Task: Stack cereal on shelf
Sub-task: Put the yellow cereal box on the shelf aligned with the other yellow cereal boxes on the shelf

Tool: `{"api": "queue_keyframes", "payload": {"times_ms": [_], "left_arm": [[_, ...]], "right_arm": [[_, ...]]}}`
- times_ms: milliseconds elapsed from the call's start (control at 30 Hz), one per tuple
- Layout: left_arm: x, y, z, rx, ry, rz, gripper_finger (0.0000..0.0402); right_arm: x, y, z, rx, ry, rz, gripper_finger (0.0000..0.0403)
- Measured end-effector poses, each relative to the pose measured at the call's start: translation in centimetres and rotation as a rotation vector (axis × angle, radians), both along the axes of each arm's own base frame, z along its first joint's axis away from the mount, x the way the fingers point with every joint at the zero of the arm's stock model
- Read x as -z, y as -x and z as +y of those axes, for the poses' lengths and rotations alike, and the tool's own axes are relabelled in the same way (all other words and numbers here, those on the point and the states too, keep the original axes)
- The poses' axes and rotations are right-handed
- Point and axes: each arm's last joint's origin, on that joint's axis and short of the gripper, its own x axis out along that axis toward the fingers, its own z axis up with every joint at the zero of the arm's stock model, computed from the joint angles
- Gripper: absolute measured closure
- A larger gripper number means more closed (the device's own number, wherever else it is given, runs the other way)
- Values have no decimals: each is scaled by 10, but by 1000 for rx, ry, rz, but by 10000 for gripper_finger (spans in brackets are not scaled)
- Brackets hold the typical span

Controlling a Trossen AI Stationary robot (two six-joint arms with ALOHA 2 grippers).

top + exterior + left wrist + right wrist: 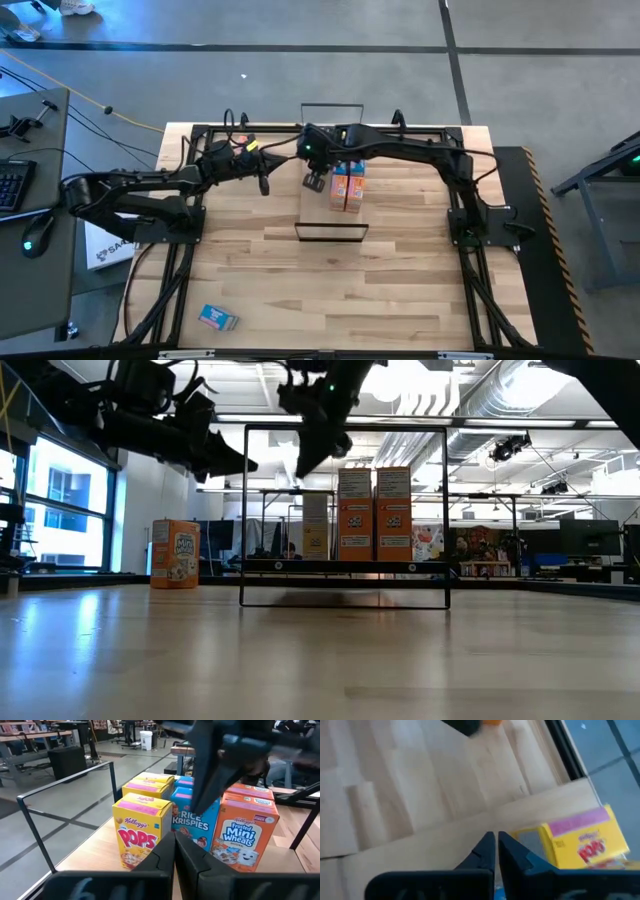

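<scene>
A blue box [217, 318] is seen lying loose at the table's near edge, still to be stacked. Farther back, several boxes [347, 184] are already stood on the shelf [318, 210]. An orange box [174, 554] is left off it. The right gripper [496, 851] is held closed and empty above the shelf. The left gripper [174, 854], also closed on nothing, is held just beside it.
</scene>
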Motion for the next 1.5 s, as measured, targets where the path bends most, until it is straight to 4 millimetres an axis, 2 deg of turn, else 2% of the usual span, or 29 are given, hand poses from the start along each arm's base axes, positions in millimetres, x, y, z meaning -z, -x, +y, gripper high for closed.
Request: {"api": "queue_keyframes", "payload": {"times_ms": [200,600,1500], "left_arm": [[0,0,0,1,2,0,401],[0,0,0,1,2,1,401],[0,0,0,1,2,4,401]], "right_arm": [[19,-7,-16,44,17,35,403],[24,-5,-40,167,32,20,403],[28,3,-38,258,32,93,403]]}}
